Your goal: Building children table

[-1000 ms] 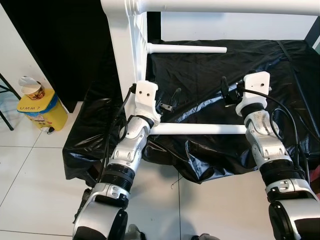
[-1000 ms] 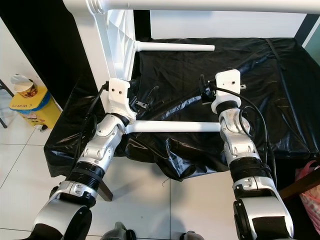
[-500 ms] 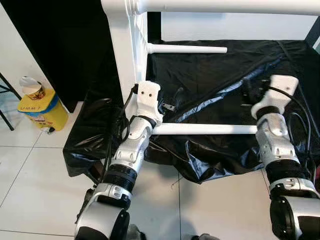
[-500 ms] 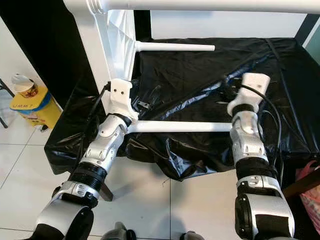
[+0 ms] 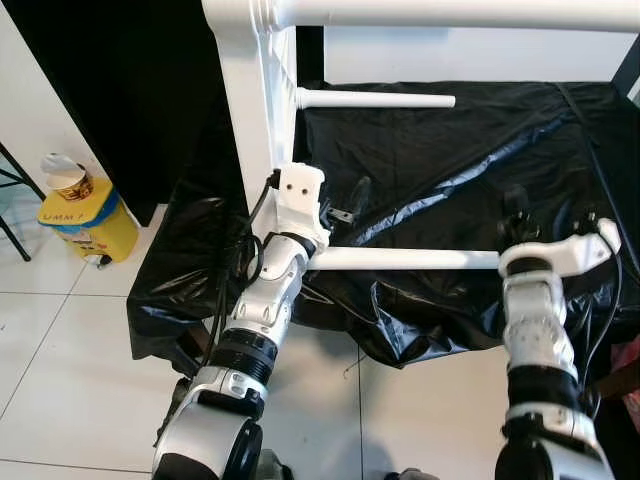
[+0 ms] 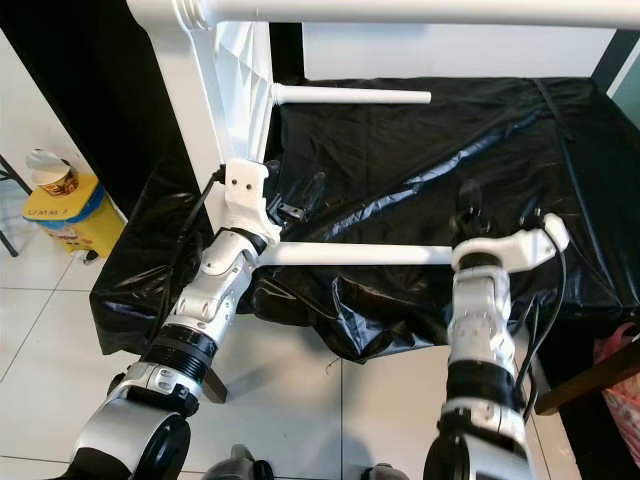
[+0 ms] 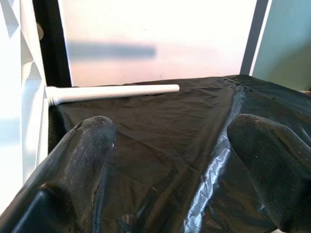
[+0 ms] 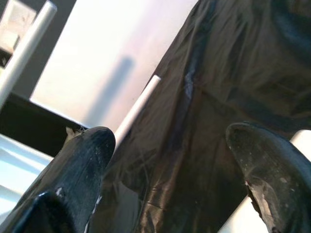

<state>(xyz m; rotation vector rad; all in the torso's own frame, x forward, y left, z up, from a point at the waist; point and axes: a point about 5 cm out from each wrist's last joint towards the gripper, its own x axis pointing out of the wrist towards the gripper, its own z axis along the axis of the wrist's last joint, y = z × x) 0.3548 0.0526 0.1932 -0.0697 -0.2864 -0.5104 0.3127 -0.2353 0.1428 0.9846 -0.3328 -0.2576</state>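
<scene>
the white table frame [image 5: 250, 110] lies on its side on black plastic sheeting [image 5: 450, 140] (legs pointing right). left gripper [image 7: 170, 160] — fingers spread, empty — sits beside the near leg [image 5: 410, 259]; right gripper [image 8: 170, 160], wide open, empty, near that leg's right end.

Glossy crinkled black plastic sheet [image 5: 450, 150]; smooth white table leg [image 5: 405, 259].

Low surface draped in crinkled black plastic sheet [image 5: 450, 150] — white table frame [image 5: 250, 110] lying on its side on it, small metal bracket [image 5: 338, 214] nearby
</scene>
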